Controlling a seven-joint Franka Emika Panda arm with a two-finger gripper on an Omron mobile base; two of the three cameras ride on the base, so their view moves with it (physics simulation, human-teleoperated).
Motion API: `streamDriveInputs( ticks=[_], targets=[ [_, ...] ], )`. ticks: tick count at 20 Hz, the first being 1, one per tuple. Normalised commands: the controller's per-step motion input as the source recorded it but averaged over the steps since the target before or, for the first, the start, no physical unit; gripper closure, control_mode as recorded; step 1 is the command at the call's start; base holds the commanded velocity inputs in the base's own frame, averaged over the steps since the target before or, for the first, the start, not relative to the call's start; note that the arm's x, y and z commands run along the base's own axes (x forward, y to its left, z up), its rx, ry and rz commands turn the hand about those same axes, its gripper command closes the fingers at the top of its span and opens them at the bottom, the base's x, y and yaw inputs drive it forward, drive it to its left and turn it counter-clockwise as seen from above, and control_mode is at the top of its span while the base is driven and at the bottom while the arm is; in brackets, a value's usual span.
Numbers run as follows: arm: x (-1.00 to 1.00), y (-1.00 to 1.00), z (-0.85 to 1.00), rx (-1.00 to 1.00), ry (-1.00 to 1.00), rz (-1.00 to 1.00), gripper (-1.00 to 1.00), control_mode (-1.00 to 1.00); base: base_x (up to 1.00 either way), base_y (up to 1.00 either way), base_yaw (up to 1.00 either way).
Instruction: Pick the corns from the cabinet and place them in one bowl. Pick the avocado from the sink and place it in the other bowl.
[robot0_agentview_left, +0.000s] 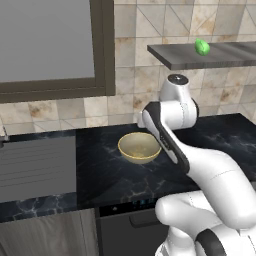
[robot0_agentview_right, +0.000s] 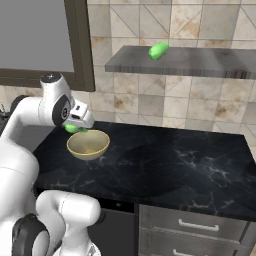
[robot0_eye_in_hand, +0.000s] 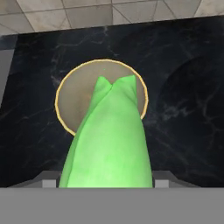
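While the arm reaches forward over the dark counter (robot0_agentview_left: 100, 170), the left base view shows the yellow bowl (robot0_agentview_left: 139, 147) sitting on that counter just beside the arm's forearm, empty as far as can be told. Up on the shelf (robot0_agentview_left: 220, 54), one corn (robot0_agentview_left: 202, 47) lies on the slab, waiting its turn. The sink (robot0_agentview_left: 35, 167) lies at the left edge of this view, well apart from the bowl.

From the right base view, the gripper (robot0_agentview_right: 75, 127) hangs close to the near-left rim of the bowl (robot0_agentview_right: 88, 144), with a bit of bright green poking out beneath the hand: the held corn (robot0_agentview_right: 72, 128). The second corn (robot0_agentview_right: 158, 50) sits on the shelf (robot0_agentview_right: 190, 61) above and to the right.

Looking along the hand, the held corn (robot0_eye_in_hand: 109, 144) fills the middle, its pointed end aimed at the bowl (robot0_eye_in_hand: 70, 98) below. The fingers are clamped on its near end, judging by how it rides with the hand, though the fingertips themselves are hidden behind it.

For a clean drop, I'd judge the corn's tip is over the bowl but its body trails toward the near rim. Easing the hand forward to the bowl's middle and lowering before letting go should keep it from clipping the rim and rolling onto the counter.
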Motion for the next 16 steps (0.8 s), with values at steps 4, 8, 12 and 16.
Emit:
streamDriveInputs(
  ticks=[4, 8, 12, 16],
  targets=[
    [0.54, 0.18, -0.6, -0.03, 0.08, 0.0, 1.0, -1.0, 0.0, 0.0, 0.0],
    [0.48, 0.0, -0.62, -0.05, -0.01, 0.0, 1.0, -1.0, 0.0, 0.0, 0.0],
    [0.43, -0.09, -0.53, -0.01, -0.02, 0.03, 1.0, -1.0, 0.0, 0.0, 0.0],
    [0.22, -0.05, -0.39, 0.01, -0.1, 0.04, 1.0, -1.0, 0.0, 0.0, 0.0]
  ],
)
